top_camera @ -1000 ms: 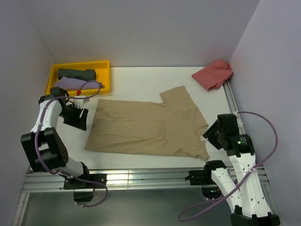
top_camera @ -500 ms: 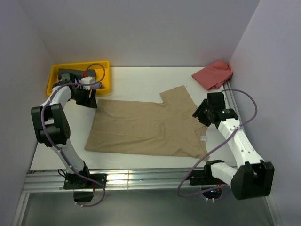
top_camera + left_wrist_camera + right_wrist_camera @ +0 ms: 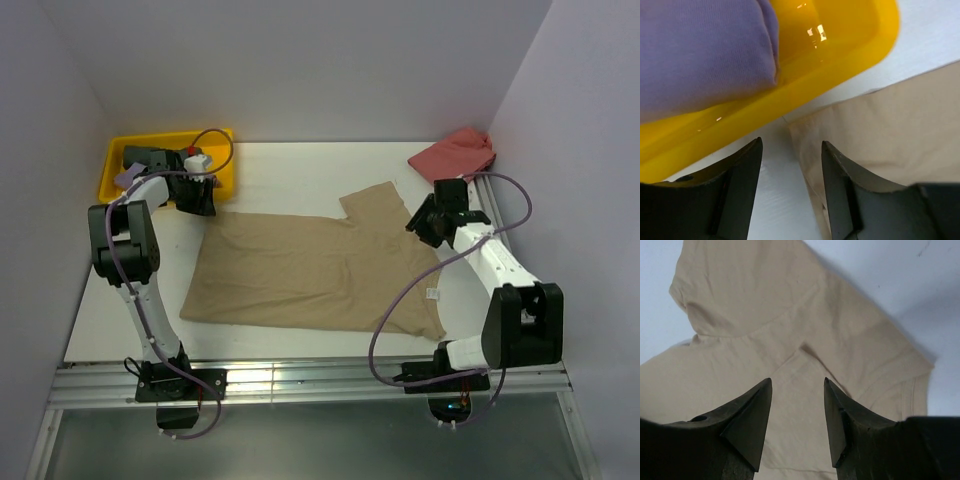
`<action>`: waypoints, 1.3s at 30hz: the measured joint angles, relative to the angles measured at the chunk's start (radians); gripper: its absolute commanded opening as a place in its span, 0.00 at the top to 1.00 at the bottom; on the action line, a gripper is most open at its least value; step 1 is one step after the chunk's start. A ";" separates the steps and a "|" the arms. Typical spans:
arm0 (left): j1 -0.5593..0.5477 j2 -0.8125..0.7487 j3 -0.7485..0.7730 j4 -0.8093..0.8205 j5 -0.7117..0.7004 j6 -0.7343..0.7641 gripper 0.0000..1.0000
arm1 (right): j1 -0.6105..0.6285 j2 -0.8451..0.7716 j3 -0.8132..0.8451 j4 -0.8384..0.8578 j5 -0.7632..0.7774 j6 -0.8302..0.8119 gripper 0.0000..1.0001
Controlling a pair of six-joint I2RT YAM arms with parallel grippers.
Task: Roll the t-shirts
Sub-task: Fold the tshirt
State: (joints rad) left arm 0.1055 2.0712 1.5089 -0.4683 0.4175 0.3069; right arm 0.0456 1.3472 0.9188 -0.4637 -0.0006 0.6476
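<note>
I hold my left fingers (image 3: 746, 172) apart over the far hem corner of the tan t-shirt (image 3: 310, 270), just beside the yellow bin (image 3: 840, 55), and my right fingers (image 3: 754, 412) apart above its sleeve, because it lies flat on the tabletop (image 3: 300, 175), ready for pinching.

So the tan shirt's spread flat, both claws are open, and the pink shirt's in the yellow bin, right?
No. The pink shirt is not in the yellow bin; it lies bunched on the table at its far right corner, as the top external view shows. The tan shirt is spread flat, and the left claw and right claw are open.
</note>
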 measured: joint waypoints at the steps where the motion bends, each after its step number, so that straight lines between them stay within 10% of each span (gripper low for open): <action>1: 0.000 0.009 0.004 0.000 -0.001 -0.002 0.45 | -0.003 0.021 0.010 0.009 0.000 -0.003 0.48; 8: -0.005 0.034 0.028 -0.001 -0.005 -0.007 0.54 | -0.010 0.177 0.074 0.061 0.000 -0.015 0.48; 20: -0.036 0.047 0.047 -0.014 -0.004 -0.006 1.00 | -0.012 0.412 0.288 0.098 -0.031 -0.042 0.46; 39: -0.050 0.044 0.051 -0.021 -0.033 -0.015 1.00 | -0.012 0.803 0.741 0.079 -0.063 -0.066 0.35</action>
State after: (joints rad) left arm 0.0559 2.1155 1.5600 -0.4892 0.3847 0.2916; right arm 0.0338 2.1498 1.6596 -0.3843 -0.0635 0.5816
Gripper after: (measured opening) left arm 0.012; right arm 0.645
